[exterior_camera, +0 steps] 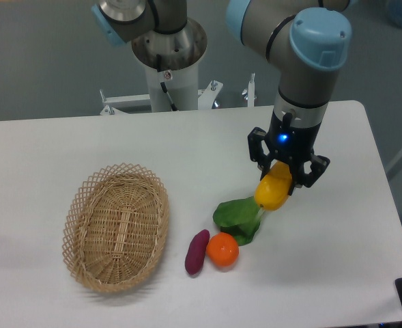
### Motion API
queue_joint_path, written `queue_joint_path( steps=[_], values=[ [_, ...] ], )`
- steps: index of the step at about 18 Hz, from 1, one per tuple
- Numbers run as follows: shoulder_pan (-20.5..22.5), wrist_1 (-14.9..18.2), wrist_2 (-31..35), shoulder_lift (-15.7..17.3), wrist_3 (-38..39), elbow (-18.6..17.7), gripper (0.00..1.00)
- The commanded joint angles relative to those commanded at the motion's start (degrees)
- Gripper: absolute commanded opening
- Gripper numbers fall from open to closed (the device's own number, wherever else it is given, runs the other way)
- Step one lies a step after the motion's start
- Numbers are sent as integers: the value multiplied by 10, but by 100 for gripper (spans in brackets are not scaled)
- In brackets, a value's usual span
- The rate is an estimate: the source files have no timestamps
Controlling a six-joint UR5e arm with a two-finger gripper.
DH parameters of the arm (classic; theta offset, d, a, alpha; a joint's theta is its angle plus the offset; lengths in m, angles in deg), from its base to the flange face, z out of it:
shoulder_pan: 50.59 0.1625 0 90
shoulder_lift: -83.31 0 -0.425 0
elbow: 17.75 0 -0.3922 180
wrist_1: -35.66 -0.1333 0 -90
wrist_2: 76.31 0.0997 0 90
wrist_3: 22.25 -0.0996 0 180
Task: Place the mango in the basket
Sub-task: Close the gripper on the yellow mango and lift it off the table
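The yellow mango [272,192] is held between the fingers of my gripper [287,175], right of the table's middle, with its lower end hanging high above a green leafy vegetable. The gripper is shut on the mango's upper part, which the fingers partly hide. The tan wicker basket [116,226] lies on the table at the left, empty, well apart from the gripper.
A green leafy vegetable [237,218] lies under the mango. A round orange fruit [222,250] and a small purple sweet potato [196,251] lie between the basket and the leaf. The arm's base column [168,61] stands behind the table.
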Motion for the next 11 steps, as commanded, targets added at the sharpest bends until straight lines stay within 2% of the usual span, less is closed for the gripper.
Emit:
queue_joint_path(
  steps=[11],
  values=[
    [-11,-1,2,1,11,-13,34]
  ],
)
